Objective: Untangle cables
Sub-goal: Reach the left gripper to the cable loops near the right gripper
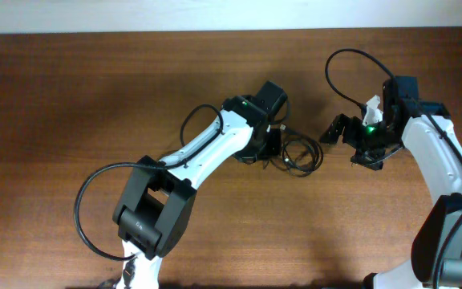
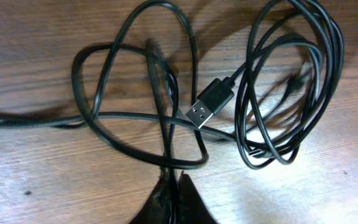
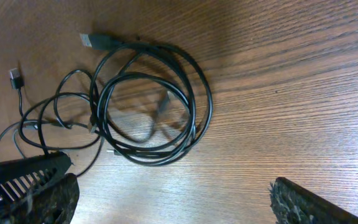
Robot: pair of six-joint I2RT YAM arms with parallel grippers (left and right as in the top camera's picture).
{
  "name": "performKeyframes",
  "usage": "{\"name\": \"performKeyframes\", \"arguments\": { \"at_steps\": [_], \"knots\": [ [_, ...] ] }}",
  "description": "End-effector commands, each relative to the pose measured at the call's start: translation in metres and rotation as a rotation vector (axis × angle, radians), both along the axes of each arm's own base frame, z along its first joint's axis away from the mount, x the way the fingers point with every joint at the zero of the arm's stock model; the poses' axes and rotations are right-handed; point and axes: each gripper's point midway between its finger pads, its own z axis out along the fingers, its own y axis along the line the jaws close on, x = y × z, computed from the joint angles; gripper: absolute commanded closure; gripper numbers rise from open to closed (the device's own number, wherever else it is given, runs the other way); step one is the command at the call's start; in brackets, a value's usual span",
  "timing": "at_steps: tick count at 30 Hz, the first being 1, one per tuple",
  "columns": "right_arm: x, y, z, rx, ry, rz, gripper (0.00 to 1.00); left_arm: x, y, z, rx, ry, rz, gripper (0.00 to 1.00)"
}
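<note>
Currently, left gripper (image 2: 174, 193) pinches one thin, glossy black strand of the cables (image 2: 215, 94); right gripper (image 3: 171, 186) stands spread, round coils just ahead.

The left end effector (image 1: 269, 146), its arm stretched forward, is pinched shut on a strand of the cables (image 2: 207, 102), while the right end effector (image 1: 350, 143) hangs nearby, jaws spread wide.
</note>
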Motion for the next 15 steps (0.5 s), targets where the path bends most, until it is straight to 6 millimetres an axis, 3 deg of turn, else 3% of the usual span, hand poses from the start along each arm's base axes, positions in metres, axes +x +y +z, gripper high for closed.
{"name": "performKeyframes", "arguments": {
  "at_steps": [1,4,7,11,15],
  "knots": [
    [-0.002,0.002,-0.002,0.002,0.007,0.010,0.01,-0.011,-0.024,0.010,-0.123,0.054,-0.084,1.00],
    [-0.004,0.003,-0.002,0.003,0.014,0.010,0.02,-0.018,-0.044,0.037,-0.238,0.066,-0.198,1.00],
    [-0.008,0.004,-0.002,0.010,0.030,0.015,0.01,-0.014,-0.047,0.074,-0.250,0.028,-0.253,1.00],
    [-0.009,0.036,0.010,0.126,-0.057,0.186,0.01,-0.006,-0.051,0.116,-0.269,-0.042,-0.286,1.00],
    [-0.008,0.053,0.010,0.116,-0.083,0.251,0.01,-0.009,-0.057,0.152,-0.330,-0.111,-0.404,1.00]
  ]
}}
